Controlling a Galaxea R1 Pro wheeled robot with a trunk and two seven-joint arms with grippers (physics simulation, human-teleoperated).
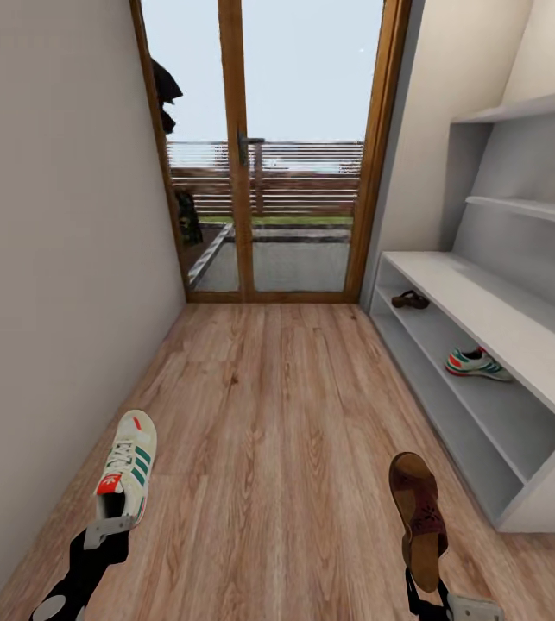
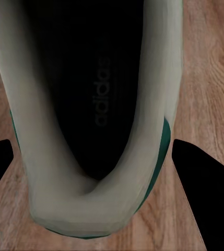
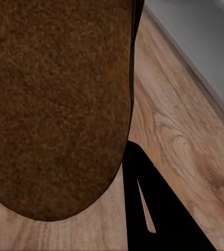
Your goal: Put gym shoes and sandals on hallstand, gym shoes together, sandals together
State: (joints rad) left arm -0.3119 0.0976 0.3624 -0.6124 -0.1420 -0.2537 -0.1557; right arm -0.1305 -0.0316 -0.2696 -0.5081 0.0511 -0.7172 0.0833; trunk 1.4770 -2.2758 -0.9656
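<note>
The left gripper (image 1: 104, 530) has its jaws clamped on the heel of a gym shoe (image 1: 127, 466), near left over the corridor floor (image 1: 277, 414); the right gripper (image 1: 428, 595) pinches the heel of a sandal (image 1: 418, 509), near right. The other gym shoe (image 1: 477, 363) and other sandal (image 1: 410, 299) already lie on the hallstand (image 1: 484, 302), well apart on one shelf row. Both grips are heel-only, so a swing could tip either shoe out, and shelving them beside the wrong mates would spoil the pairing.
</note>
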